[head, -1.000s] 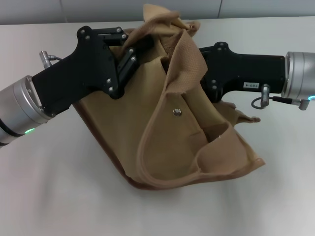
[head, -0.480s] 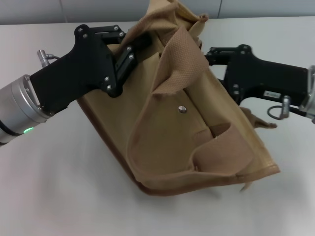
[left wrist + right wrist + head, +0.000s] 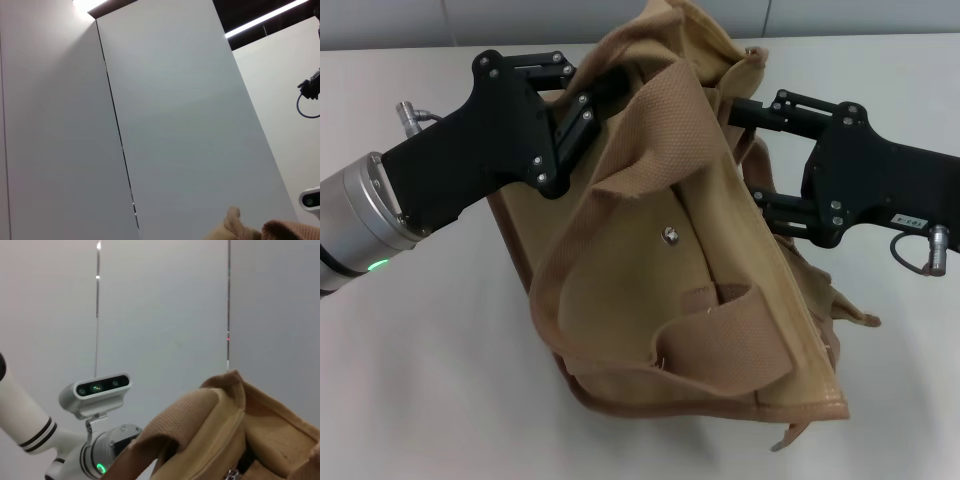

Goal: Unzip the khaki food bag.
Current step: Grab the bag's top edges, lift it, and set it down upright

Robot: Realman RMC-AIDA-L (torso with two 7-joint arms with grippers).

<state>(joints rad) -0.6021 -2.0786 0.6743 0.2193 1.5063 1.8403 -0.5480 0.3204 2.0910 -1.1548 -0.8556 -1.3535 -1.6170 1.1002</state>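
The khaki food bag is held up tilted over the white table, its metal snap facing up and a wide strap draped over the front. My left gripper is shut on the bag's top edge at its upper left. From the right, my right gripper reaches into the bag's top edge, its upper fingertip showing against the fabric. In the right wrist view the strap and top rim of the bag fill the lower part. The left wrist view catches only a scrap of the bag.
Grey wall panels run along behind the table. The robot's left wrist camera shows in the right wrist view. A loose strap end hangs at the bag's front corner.
My right gripper has moved to the right and nearer the front, turning so both its finger links show. The bag swung with it, its lower end now closer. The left gripper has held still.
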